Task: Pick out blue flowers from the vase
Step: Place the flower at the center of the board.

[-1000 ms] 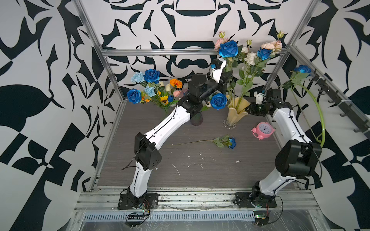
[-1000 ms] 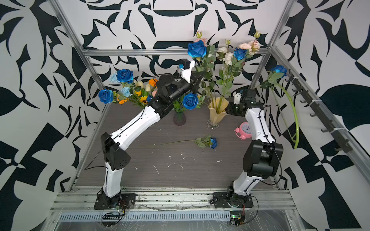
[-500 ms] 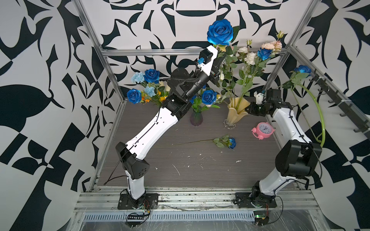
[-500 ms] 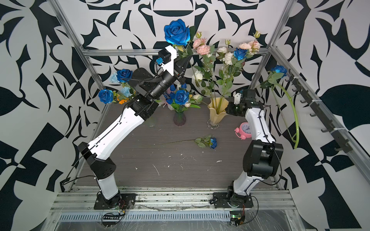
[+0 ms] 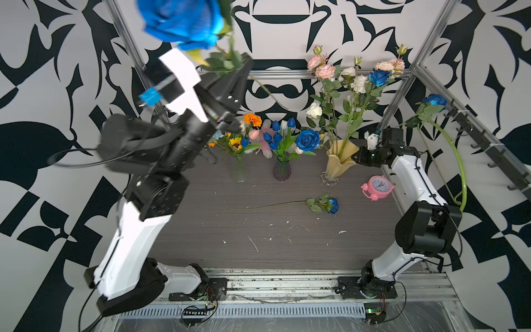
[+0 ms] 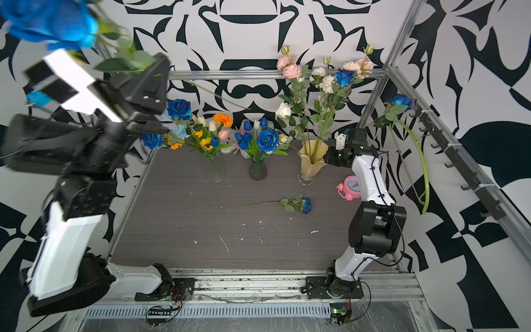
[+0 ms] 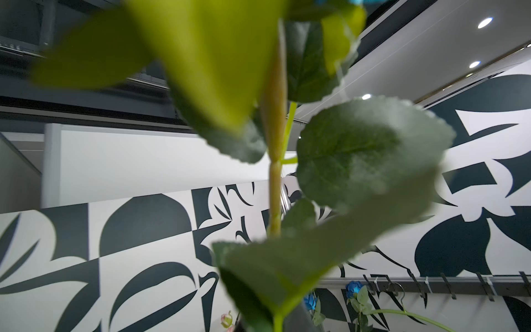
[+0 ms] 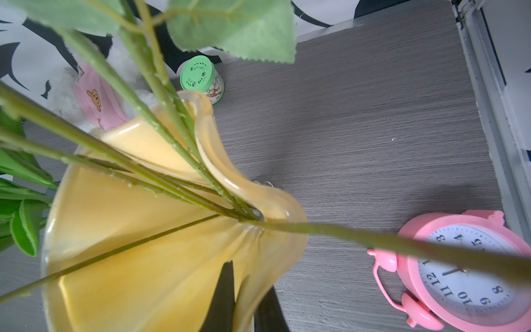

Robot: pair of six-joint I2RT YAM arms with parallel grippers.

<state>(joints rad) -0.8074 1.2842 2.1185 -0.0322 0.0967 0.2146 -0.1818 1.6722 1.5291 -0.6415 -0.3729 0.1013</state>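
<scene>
Stem, seemingly light and whippy, is flexing in left gripper's (image 5: 242, 64) pinch under blue rose's (image 5: 184, 23) leaves, well left of yellow vase (image 5: 340, 159).

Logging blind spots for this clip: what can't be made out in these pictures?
- Blue rose: bloom motion-blurred, cut by the top edge, both top views.
- Left end effector: left wrist view, leaves hide its grip.
- Right end effector on yellow vase: fingers cut by right wrist view's edge.
</scene>
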